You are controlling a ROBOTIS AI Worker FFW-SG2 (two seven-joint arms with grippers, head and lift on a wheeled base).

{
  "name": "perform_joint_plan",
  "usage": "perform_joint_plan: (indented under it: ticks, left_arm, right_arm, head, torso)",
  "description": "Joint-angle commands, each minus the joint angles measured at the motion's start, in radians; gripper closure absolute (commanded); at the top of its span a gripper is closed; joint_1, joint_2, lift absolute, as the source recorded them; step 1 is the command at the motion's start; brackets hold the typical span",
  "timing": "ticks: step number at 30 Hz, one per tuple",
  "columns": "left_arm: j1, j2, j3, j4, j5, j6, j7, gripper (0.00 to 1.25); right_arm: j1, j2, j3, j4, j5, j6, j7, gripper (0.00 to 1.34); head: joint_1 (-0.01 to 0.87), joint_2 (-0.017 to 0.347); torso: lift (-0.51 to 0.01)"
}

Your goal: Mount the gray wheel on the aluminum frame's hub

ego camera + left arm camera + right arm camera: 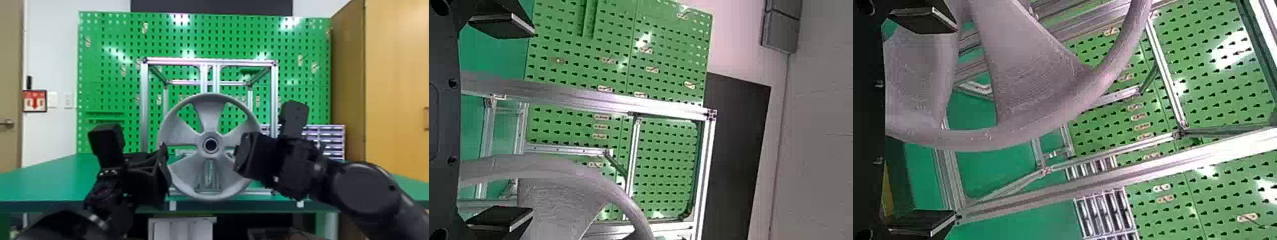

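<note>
In the head view, my right gripper (241, 153) hides part of the wheel (209, 118) at right. The left wrist view's bottom edge crops it.

Here I am, facing forward from the head, well back from the wheel (210, 136). Both wrist views, turned sideways, look past it from close in, all three sharing the frame (144, 105) and green pegboard (110, 75).

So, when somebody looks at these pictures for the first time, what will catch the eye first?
First, probably the big gray wheel, upright in the middle of the head view, between the left claw and the right claw. Behind it stands the aluminum frame, and farther back the bright green pegboard.
</note>
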Motion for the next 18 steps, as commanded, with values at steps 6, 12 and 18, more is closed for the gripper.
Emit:
perform_joint_plan:
  ticks: [6, 12, 18]
  left_arm:
    - [0.098, 0.015, 0.068, -0.103, -0.005, 0.017, 0.0, 0.04]
    - [0.157, 0.021, 0.103, -0.158, -0.013, 0.025, 0.0, 0.04]
    - [0.219, 0.028, 0.121, -0.209, -0.04, 0.026, 0.0, 0.05]
  right_arm:
    - [0.126, -0.048, -0.08, -0.135, 0.039, 0.005, 0.0, 0.0]
    - [0.222, -0.064, -0.131, -0.216, 0.059, 0.005, 0.0, 0.0]
    - [0.321, -0.065, -0.174, -0.287, 0.113, 0.003, 0.0, 0.0]
  head:
    - [-0.005, 0.006]
    - [-0.005, 0.006]
    - [-0.005, 0.006]
  torso:
    - [-0.499]
    - [-0.499]
    - [-0.499]
